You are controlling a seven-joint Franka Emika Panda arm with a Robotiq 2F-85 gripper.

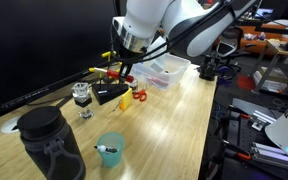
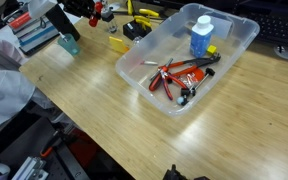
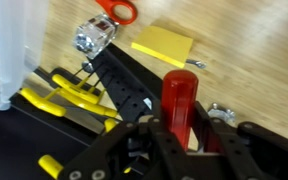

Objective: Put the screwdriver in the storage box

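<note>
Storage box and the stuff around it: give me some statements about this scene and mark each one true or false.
1. The screwdriver has its red handle between the fingers of the gripper. True.
2. The storage box is empty. False: it holds a blue bottle and red tools.
3. A yellow pad lies on the table, outside the storage box. True.
4. The teal cup stands inside the storage box. False: it stands on the table, apart from the box.

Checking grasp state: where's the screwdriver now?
Wrist view: the screwdriver sits clamped in the gripper, near the yellow-handled tools; in an exterior view it's beside the storage box, not in it.
</note>
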